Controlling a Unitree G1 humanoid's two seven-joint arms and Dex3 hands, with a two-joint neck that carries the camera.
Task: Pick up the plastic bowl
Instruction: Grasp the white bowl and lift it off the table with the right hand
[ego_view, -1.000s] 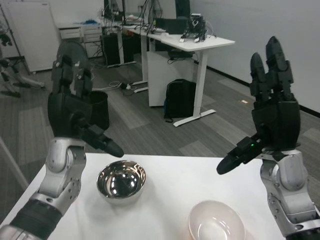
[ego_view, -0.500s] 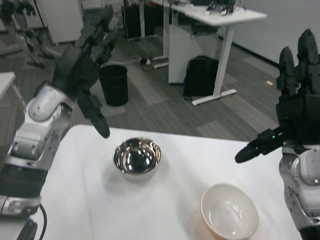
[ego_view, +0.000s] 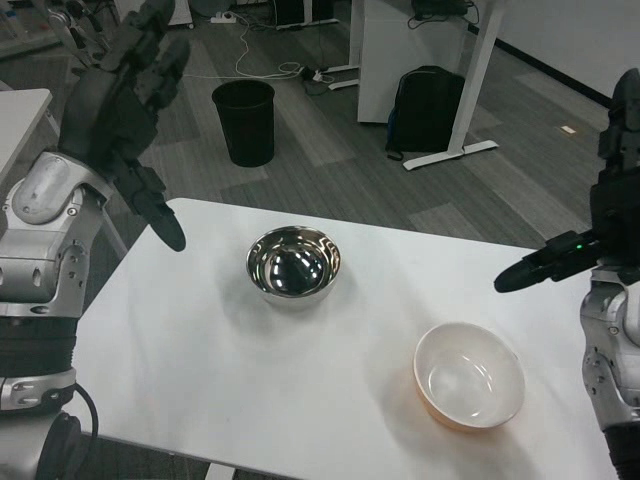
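Note:
The plastic bowl (ego_view: 469, 374), white inside and orange outside, stands upright and empty on the white table (ego_view: 220, 360) at the front right. My right hand (ego_view: 600, 220) is raised above the table's right edge, fingers spread, holding nothing, up and to the right of the bowl. My left hand (ego_view: 125, 110) is raised over the table's left edge, fingers spread, empty, far from the plastic bowl.
A shiny metal bowl (ego_view: 293, 265) stands near the table's back edge, left of the plastic bowl. Beyond the table are a black waste bin (ego_view: 244, 122), a black backpack (ego_view: 427, 112) and a white desk on the grey floor.
The camera has dipped toward the table, so more of its top shows and both bowls sit higher in the picture. Both hands remain raised and spread; the left arm now shows further left.

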